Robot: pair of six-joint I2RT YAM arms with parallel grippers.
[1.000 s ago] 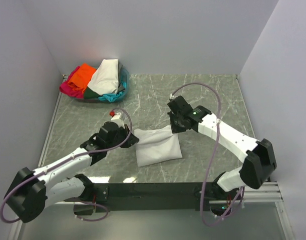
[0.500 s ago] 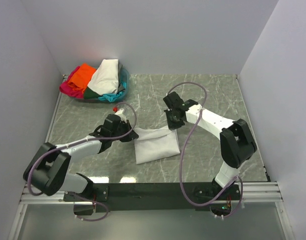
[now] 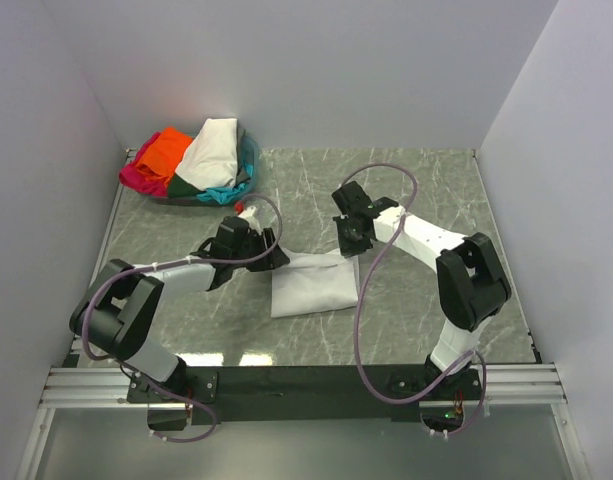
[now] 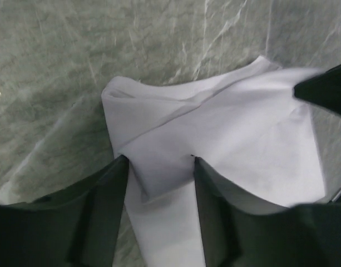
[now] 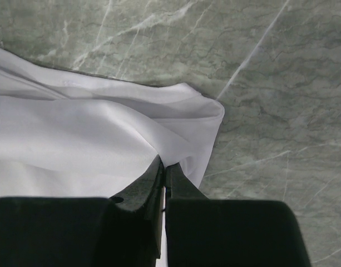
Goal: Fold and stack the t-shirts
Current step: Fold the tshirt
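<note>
White shirt (image 3: 314, 285) nearly folded, right fingers (image 5: 141, 192) clamped on its corner, left fingers (image 4: 100, 219) apart astride its edge, while the far-left-corner pile (image 3: 196, 160) waits unfolded.

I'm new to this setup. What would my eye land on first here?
A folded white t-shirt lies in the middle of the table. The right gripper is pinched shut on its far right corner; the left gripper stands open astride the far left corner. A bright pile of shirts, orange, pink, teal and cream, sits at the table's far left corner.
</note>
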